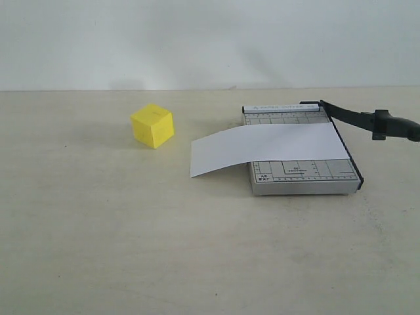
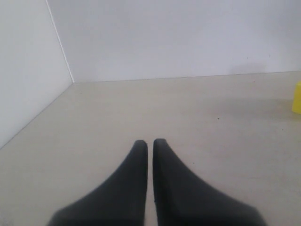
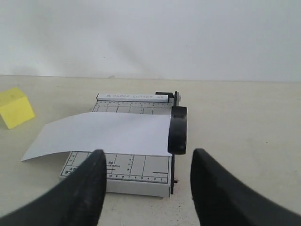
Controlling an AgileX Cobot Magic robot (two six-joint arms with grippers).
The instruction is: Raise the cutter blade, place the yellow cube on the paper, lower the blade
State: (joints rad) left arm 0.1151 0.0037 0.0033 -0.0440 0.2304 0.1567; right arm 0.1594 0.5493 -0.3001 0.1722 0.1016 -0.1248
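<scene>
- At the right edge of the grey gridded cutter base, the cutter blade stands swung up from its far hinge, its thick handle end out past the base and clear of the sheet; the raising step reads as done.
- White paper lies across the base, its left end overhanging and curling down toward the tabletop.
- Yellow cube sits on the tabletop well apart from the paper, to its left and slightly farther back, turned corner-on to the exterior camera.
- Left gripper: fingers together, nothing between them, aimed at bare table with the cube at the margin of its view.
- Right gripper: fingers about half open, empty, facing the blade handle end-on.
- Step in hand, as judged: fetching the cube. The left arm is on its side; the fingers need to part first, then square up to two flat faces, not the corners.
- Set-down is best over the part of the paper backed by the base, since the overhang would sag, and away from the blade's path.
</scene>
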